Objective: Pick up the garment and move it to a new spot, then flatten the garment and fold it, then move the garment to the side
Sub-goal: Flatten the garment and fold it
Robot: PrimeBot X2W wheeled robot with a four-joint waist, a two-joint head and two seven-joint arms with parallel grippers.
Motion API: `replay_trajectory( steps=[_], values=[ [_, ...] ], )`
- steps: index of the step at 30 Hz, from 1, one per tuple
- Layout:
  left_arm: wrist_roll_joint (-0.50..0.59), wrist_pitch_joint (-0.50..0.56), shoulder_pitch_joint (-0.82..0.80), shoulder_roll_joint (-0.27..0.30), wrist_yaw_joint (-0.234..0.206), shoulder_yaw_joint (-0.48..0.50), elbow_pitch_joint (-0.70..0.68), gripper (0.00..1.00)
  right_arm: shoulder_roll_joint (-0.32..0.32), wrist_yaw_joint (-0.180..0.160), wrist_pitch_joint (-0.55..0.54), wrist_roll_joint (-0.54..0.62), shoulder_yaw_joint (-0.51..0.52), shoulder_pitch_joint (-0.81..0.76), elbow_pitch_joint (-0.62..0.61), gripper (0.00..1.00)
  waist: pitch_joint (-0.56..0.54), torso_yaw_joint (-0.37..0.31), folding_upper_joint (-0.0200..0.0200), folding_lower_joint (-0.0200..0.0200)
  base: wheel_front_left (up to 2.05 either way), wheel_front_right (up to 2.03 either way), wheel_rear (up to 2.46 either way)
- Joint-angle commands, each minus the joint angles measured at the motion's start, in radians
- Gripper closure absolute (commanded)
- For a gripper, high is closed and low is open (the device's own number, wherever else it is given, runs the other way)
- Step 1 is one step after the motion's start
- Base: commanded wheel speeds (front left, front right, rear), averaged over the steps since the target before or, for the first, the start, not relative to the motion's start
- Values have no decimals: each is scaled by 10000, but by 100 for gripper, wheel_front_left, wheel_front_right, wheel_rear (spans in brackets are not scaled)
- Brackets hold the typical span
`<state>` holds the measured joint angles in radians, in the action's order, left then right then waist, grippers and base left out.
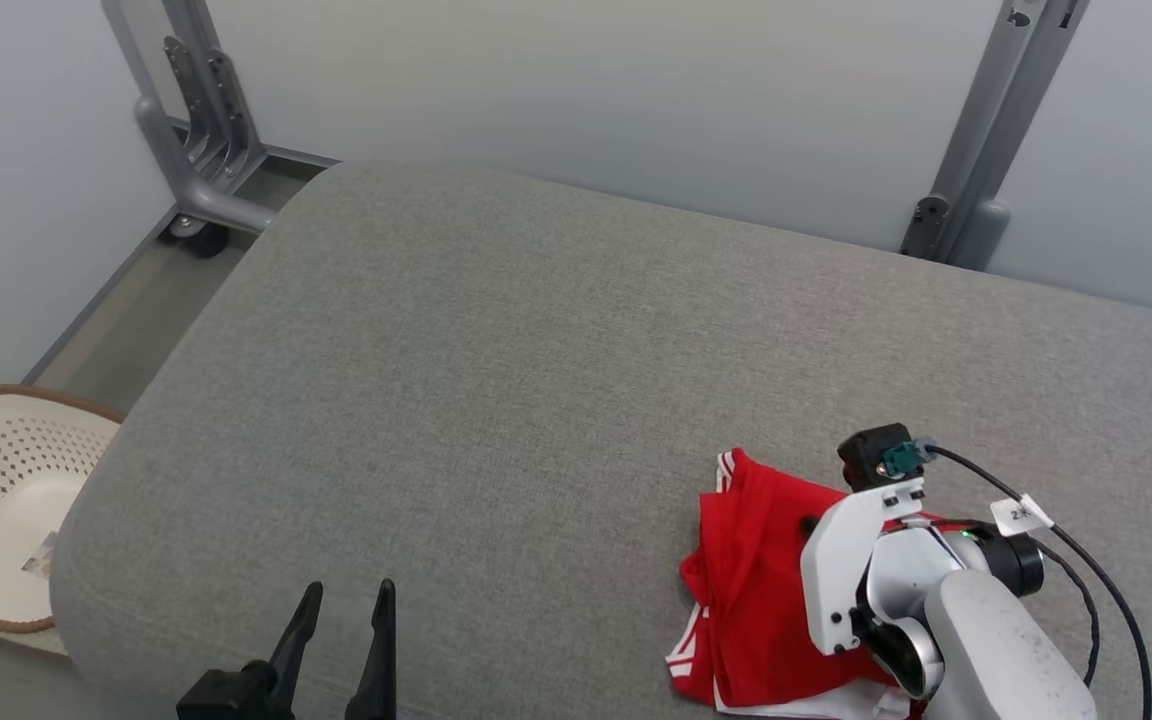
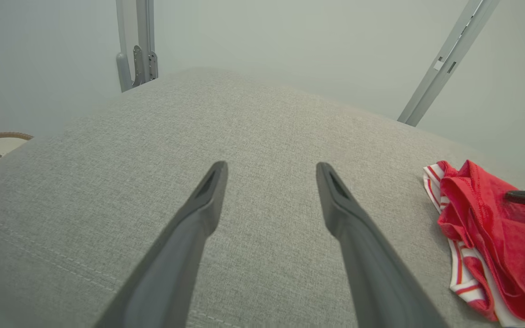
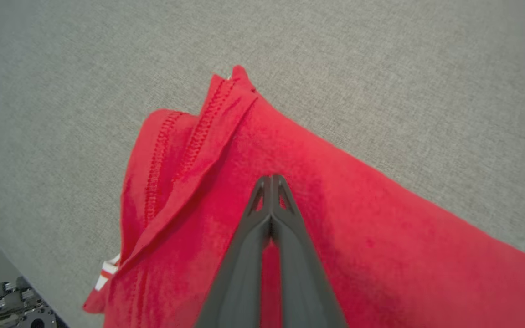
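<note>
left gripper (image 1: 350,590): nearest of all, low at the near left edge. My two fingers here stand spread as wide as they go with nothing between them, hovering over bare fabric. I judge it is parked out of the other arm's way, ready to help spread cloth.
cushion (image 1: 496,380): grey woven top with a broad open stretch across its middle and left (room enough, I reckon, to lay something flat).
garment (image 1: 751,580): sits at the near right of the cushion, close to the front edge and well apart from my open fingers. It is bright red with stitched hems and white-striped trim, and a white layer peeps out underneath. It is doubled over itself in loose, uneven layers, so I would call it bunched rather than neatly folded.
right gripper (image 3: 271,178): fingers pressed fully together, tips down on the upper red layer beside a raised hem. I cannot tell whether any cloth is pinched between them; the pose suits pinning or pinching that layer.
</note>
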<state>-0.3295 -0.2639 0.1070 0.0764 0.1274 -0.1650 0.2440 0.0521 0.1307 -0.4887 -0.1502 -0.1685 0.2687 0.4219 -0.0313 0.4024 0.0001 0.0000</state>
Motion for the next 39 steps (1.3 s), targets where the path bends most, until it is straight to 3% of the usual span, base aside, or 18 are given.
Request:
replay_trajectory(
  steps=[1, 15, 25, 34, 39],
  values=[
    [-71, 3, -195, 8, 43, -36, 14, 0, 10, -2, -46, 15, -5, 226, 242, 100, 254, 371, -1, 0, 0, 0, 0],
    [-226, 3, -392, -164, 48, -377, 128, 0, 2, -2, 340, -274, -433, 1686, 2220, 100, 840, 1285, -1, 0, 0, 0, 0],
    [-237, 3, -292, -231, 49, -238, -8, 0, 3, -2, 881, -854, -917, 2840, 3182, 100, 1088, 1434, -1, 0, 0, 0, 0],
    [-102, 3, -279, -247, 48, -90, 75, 0, 6, -2, 2204, -2166, -976, 3722, 2913, 100, 710, 1293, -1, 0, 0, 0, 0],
    [-24, 3, -152, -205, 47, 107, 2, 0, 18, -2, 2999, -2045, -412, 3506, 2216, 100, 312, 703, -1, 0, 0, 0, 0]
  ],
)
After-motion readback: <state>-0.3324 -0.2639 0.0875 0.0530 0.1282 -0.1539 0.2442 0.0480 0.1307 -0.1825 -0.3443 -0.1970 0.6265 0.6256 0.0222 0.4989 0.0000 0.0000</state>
